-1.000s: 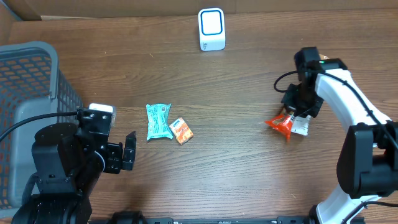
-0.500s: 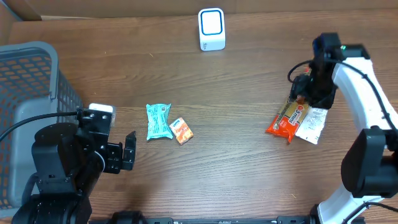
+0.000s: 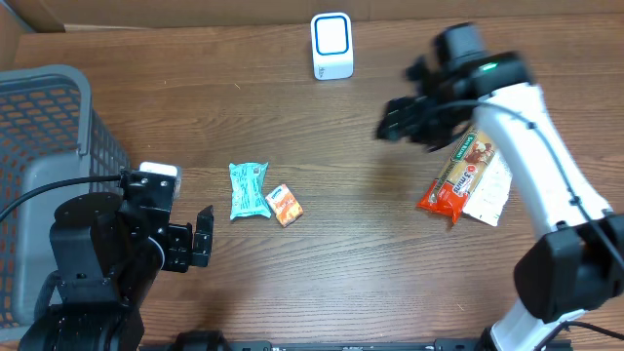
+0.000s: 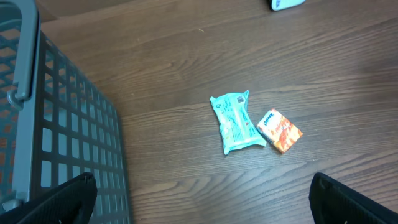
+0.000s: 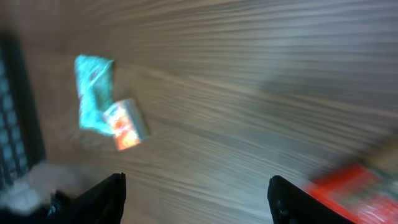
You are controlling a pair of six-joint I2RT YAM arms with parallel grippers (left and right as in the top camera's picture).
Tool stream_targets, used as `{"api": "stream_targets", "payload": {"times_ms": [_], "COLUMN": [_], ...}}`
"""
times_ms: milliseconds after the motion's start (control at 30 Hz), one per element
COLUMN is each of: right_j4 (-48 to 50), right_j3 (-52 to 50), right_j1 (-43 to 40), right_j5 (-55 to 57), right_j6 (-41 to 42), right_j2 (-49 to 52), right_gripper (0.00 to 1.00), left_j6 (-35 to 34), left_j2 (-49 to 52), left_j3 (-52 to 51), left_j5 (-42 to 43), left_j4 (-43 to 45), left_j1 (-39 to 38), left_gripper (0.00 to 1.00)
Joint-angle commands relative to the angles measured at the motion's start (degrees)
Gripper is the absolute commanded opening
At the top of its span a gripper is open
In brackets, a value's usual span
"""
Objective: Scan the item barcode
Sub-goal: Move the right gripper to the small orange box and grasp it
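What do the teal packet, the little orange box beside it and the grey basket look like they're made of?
The teal packet is likely thin plastic film, slightly glossy: it has crimped ends and a wrinkled surface. The orange box is probably printed cardboard, going by its flat faces and sharp edges. The basket seems to be moulded grey plastic with a matt finish: its walls are a square lattice under a thick smooth rim.

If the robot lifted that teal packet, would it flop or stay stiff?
Probably floppy: the teal packet looks like a thin wrapper with crimped, wrinkled ends. It lies flat on the wood, so rolling seems unlikely. Its glossy film might slip in a grip.
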Motion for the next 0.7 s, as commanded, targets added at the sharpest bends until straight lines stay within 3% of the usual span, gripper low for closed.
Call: {"api": "stream_targets", "payload": {"times_ms": [0, 300, 467, 667], "right_j4": [3.9, 23.1, 28.0, 31.3], "right_j3": [-3.7, -14.1, -14.4, -14.4], "right_j1": [6.7, 20.0, 20.9, 21.2], "right_j5": [-2.0, -2.0, -2.3, -4.9], "right_j6": [0.8, 2.1, 2.1, 1.8], "right_j2": [0.4, 3.1, 7.7, 13.0], "right_gripper": [0.75, 0.72, 0.62, 0.59], "left_j6": [1.3, 1.3, 1.3, 1.3], "left_j2": [0.0, 0.0, 0.0, 0.0], "left_j3": [0.1, 0.1, 0.1, 0.1], "left_j5": [-0.5, -0.5, -0.5, -0.5], "left_j4": [0.2, 0.2, 0.2, 0.2], "left_j1": [0.2, 0.2, 0.2, 0.2], "left_gripper": [1.00, 1.00, 1.00, 1.00]}}
